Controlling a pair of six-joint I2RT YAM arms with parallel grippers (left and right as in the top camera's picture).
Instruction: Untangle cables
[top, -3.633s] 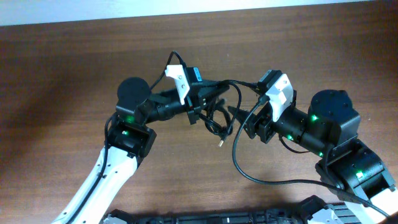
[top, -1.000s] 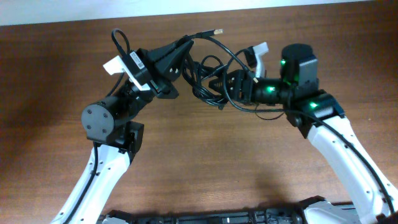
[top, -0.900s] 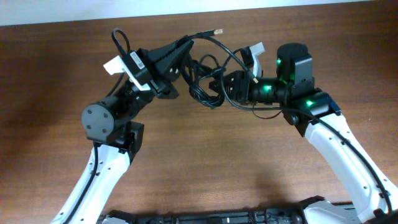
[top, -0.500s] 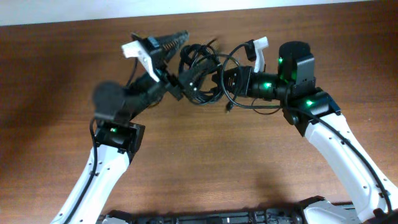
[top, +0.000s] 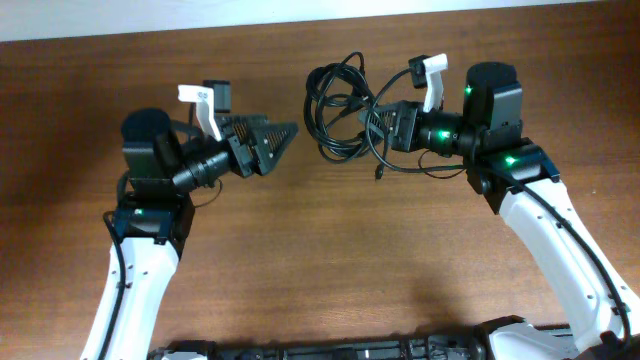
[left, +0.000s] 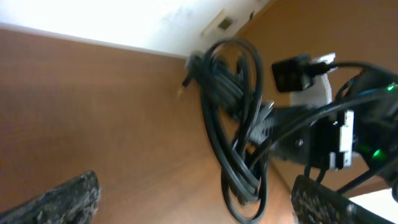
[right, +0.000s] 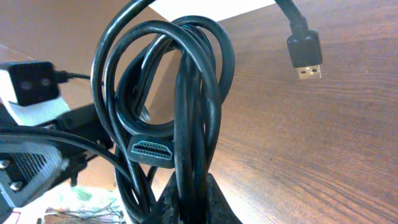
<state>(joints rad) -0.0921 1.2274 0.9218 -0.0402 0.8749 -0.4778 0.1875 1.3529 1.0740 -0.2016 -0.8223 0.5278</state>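
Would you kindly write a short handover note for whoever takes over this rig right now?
Left gripper: open, empty, pointing at the bundle, not touching it.
Right gripper: shut on the bundle of looped black cables, held over the brown wooden table.
Done: no cable separated yet; HDMI plug sits inside the loops, USB plug dangles free.
Left to do: probably take one loop with the left gripper and draw it out.

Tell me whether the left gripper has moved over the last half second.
Yes. The left gripper has pulled back to the left, away from the bundle, leaving the cable bundle with the right gripper.
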